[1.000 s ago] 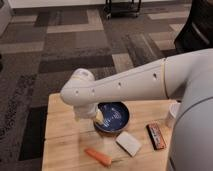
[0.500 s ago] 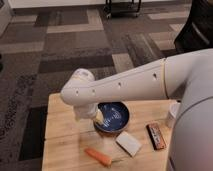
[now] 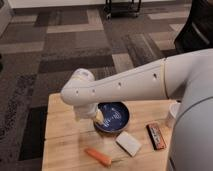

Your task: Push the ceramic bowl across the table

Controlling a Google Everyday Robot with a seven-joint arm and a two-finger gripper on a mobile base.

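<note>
Ceramic bowl (image 3: pixel 117 116) upright near the middle of the counter (image 3: pixel 60 131), a little toward the far edge. Tool (image 3: pixel 98 118) well above the counter by the bowl's rim on the view's left, hanging under the bent wrist of the white arm (image 3: pixel 125 82). Probably not touching the rim, though hard to confirm from this angle. Apart or together: cannot tell.

Judged to be holding still, not in the push itself, with most of the counter left to cross.

For a clean push:
- Keep the tool low, against the wall of the bowl and not riding over the rim.
- Press along a line through the bowl's middle, to get a slide and not a spin.
- Go slow and steady; glossy ceramic on smooth wood likely to skate ahead and lose contact.
- Steer clear of the white block (image 3: pixel 129 143) and the dark bar (image 3: pixel 156 136), both just beside the bowl's near side.
- Stop well short of any counter edge.

Count, as seen:
- one ceramic bowl
- one carrot (image 3: pixel 98 156), near the front edge
- one white block
- one dark bar
- one pale cup (image 3: pixel 173 114), at the right and partly hidden by the robot's body
- one arm, one tool
</note>
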